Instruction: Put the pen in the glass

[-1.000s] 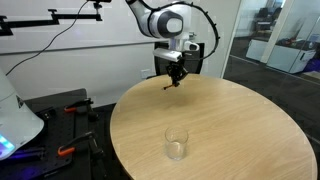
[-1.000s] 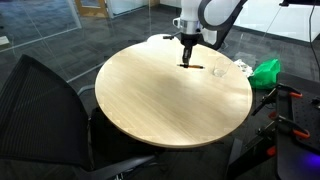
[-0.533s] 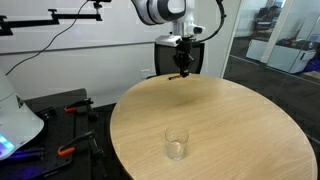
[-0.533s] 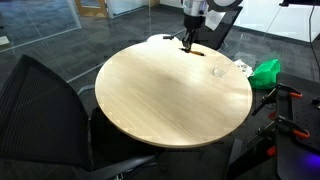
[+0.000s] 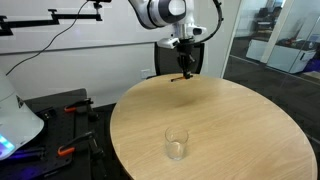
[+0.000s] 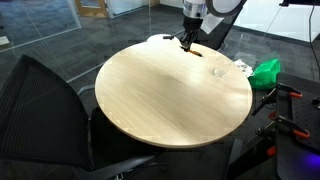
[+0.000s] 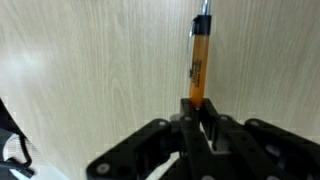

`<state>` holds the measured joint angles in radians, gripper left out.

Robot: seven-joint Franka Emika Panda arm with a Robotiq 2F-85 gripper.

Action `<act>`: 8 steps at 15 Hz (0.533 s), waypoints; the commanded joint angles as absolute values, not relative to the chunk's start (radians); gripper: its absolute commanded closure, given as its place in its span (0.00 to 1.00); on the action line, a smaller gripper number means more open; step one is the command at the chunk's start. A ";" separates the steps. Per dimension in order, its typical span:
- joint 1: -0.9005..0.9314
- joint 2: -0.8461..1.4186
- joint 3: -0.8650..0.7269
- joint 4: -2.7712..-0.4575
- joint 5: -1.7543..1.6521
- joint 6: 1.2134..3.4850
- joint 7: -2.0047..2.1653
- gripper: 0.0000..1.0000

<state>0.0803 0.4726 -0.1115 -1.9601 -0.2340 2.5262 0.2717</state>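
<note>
In an exterior view, the end effector point(image 5: 182, 68) hangs above the far edge of the round wooden bench point(image 5: 250, 130). A thin orange pen point(image 5: 182, 77) is pinched below it, clear of the surface. The glass point(image 5: 176, 143) stands upright and empty near the edge closest to this camera, well apart from the end effector, with bare wood between them. My reading is that the grasp is done and the carry is in hand. The next move calls for travel across the bench until the pen is over the glass's mouth, most likely tilting it tip down, then a lowering and release. A white rounded housing point(image 5: 14, 118) sits off the bench to one side, out of the way.

In an exterior view from the opposite side, the glass point(image 6: 217, 72) is faint against the wood, near the end effector's side of the bench. A black office chair point(image 6: 45, 100) and a green object point(image 6: 266, 70) sit beyond the rim, neither on the likely path.

In the wrist view, the fingers are closed tight on the lower end of the pen. Its translucent orange barrel and dark tip stick out lengthwise over the wood grain. The glass does not show here. The wide mouth leaves ample margin, though a tilted pen could catch the rim.
</note>
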 commanded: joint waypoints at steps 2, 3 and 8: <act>0.216 0.519 -0.258 -1.937 -0.368 2.587 0.608 0.96; 0.248 0.528 -0.292 -1.932 -0.399 2.586 0.684 0.96; 0.368 0.560 -0.414 -1.909 -0.584 2.545 1.079 0.96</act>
<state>0.3035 0.5371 -0.3498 -1.9403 -0.4964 2.5758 0.8857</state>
